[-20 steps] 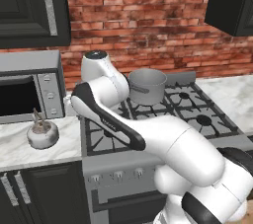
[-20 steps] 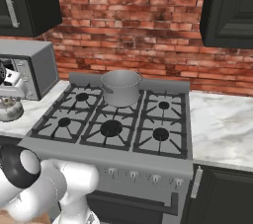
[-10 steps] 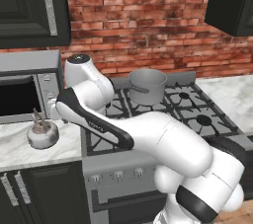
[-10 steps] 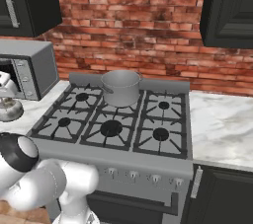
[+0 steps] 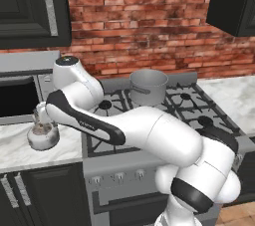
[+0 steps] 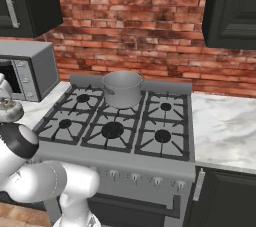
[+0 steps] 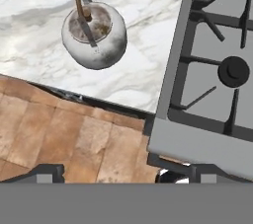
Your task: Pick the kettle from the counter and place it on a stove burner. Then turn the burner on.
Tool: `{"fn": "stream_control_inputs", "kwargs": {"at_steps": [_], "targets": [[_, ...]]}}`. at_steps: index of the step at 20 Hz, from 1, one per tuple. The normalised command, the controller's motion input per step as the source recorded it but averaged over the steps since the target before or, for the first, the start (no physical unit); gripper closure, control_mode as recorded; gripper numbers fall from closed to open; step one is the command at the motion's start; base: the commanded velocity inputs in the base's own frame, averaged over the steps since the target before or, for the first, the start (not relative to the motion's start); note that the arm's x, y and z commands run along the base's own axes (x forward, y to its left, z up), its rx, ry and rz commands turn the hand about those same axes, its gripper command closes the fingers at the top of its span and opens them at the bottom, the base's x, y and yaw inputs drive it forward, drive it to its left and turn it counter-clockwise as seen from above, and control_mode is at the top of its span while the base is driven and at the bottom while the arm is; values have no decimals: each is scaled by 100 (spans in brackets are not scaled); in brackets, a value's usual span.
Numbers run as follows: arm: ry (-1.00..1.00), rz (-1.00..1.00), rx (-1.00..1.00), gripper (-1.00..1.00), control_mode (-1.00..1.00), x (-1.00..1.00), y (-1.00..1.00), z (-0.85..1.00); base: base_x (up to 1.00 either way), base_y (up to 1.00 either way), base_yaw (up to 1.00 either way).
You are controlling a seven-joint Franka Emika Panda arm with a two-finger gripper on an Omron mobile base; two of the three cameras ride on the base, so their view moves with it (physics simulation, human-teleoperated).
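i see the kettle on the tabletop beside the stove; pot at back, my hand open.

Kettle partly behind arm; pot contents unseen; fingers barely visible, apparently spread.

Marble counter w/ kettle on it, beside stove.

You get even, bright rendered light, sharp focus throughout, no visible shadow under the kettle, no glare, no edge distortion.
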Motion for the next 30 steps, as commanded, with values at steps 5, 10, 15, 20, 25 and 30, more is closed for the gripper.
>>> {"fn": "stream_control_inputs", "kwargs": {"at_steps": [5, 10, 15, 20, 25, 30], "targets": [[0, 9, 0, -100, -100, 14, 29, -7, 0, 0, 0], [0, 0, 0, -100, -100, 21, 13, -1, 0, 0, 0], [0, 0, 0, -100, -100, 17, 13, -7, 0, 0, 0], [0, 0, 0, -100, -100, 20, 20, -15, 0, 0, 0], [0, 0, 0, -100, -100, 29, 17, -13, 0, 0, 0], [0, 0, 0, -100, -100, 32, 14, -7, 0, 0, 0]]}}
